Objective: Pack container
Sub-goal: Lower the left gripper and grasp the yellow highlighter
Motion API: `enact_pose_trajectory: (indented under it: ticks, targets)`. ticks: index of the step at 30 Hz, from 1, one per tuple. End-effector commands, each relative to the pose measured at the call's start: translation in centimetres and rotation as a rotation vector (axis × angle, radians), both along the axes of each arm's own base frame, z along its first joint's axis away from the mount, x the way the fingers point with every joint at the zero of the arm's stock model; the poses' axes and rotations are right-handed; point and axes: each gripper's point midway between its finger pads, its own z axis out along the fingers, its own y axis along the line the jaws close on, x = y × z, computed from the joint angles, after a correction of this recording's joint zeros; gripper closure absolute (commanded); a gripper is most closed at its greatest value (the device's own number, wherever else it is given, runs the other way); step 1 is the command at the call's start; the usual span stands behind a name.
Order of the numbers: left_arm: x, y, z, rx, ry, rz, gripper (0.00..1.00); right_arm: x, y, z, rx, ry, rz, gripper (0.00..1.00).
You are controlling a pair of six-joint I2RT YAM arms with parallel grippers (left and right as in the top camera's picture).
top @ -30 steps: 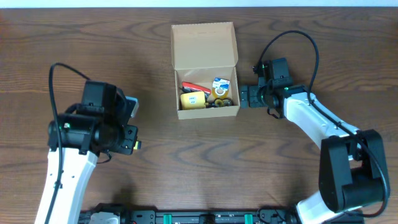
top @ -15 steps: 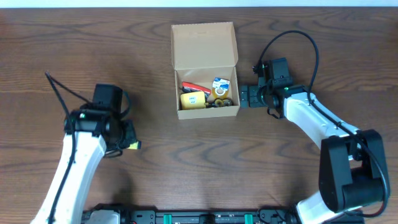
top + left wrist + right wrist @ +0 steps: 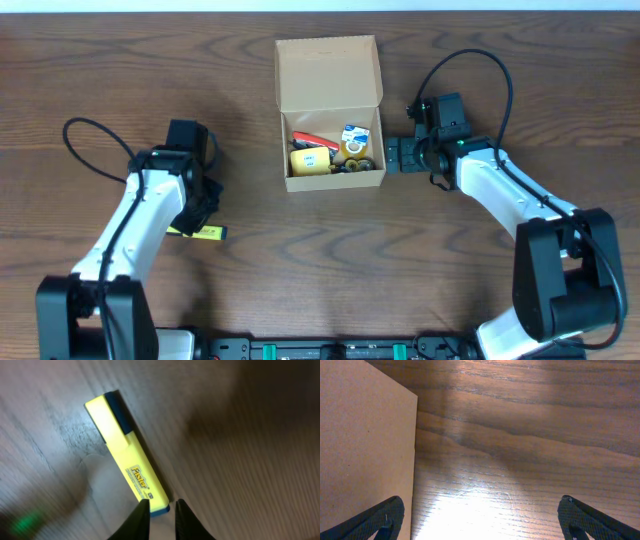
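The container (image 3: 329,60), a tan cardboard box, stands open at the back middle with its lid flap raised. Inside lie a yellow item (image 3: 310,160), a red pen and a tape roll (image 3: 352,140). A yellow highlighter (image 3: 200,232) lies on the table left of centre. My left gripper (image 3: 203,212) hangs just above it. In the left wrist view the fingers (image 3: 161,506) are close together with nothing between them, their tips at the blue end of the highlighter (image 3: 127,467). My right gripper (image 3: 396,155) is open and empty beside the box's right wall (image 3: 365,450), fingers (image 3: 482,515) spread wide.
The dark wood table (image 3: 420,270) stretches to both sides and in front of the box. The arms' black cables loop above each wrist. The arm bases sit along the front edge.
My left arm has lowered and turned its wrist, over the highlighter, more of which now shows. The right arm and the box have not moved.
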Motion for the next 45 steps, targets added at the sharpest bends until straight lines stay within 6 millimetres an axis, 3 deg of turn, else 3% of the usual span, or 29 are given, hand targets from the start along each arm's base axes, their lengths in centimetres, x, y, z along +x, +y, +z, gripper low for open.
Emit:
enact_pose_trajectory:
  ticks: [1,3,9,11,17,25,33,40,45]
  targets:
    - [-0.6,0.8,-1.1,0.04,0.033,0.189,0.82,-0.1,-0.2,-0.4,-0.01,0.01,0.01,0.01]
    - [-0.8,0.9,-1.4,0.046,0.043,0.218,0.76,-0.1,-0.2,-0.4,-0.01,0.01,0.01,0.01]
    - [-1.6,1.0,-2.0,0.051,0.063,0.318,0.69,-0.1,-0.1,-0.4,-0.009,0.01,0.01,0.01]
    - [-2.3,1.1,-2.5,0.058,0.08,0.365,0.59,-0.1,-0.2,-0.4,-0.01,0.01,0.01,0.01]
    - [-3.5,1.1,-3.7,0.062,0.096,0.389,0.52,-0.1,-0.1,-0.4,-0.009,0.01,0.01,0.01]
    - [-2.9,1.7,-4.8,0.084,0.04,0.389,0.43,-0.1,-0.2,-0.4,-0.01,0.01,0.01,0.01]
    - [-3.0,1.7,-5.7,0.081,0.02,0.39,0.45,-0.1,-0.2,-0.4,-0.01,0.01,0.01,0.01]
    - [-3.0,2.0,-5.7,0.091,0.017,0.394,0.71,-0.1,-0.2,-0.4,-0.01,0.01,0.01,0.01]
    - [-2.9,2.0,-5.7,0.09,0.015,0.395,0.82,-0.1,-0.2,-0.4,-0.01,0.01,0.01,0.01]
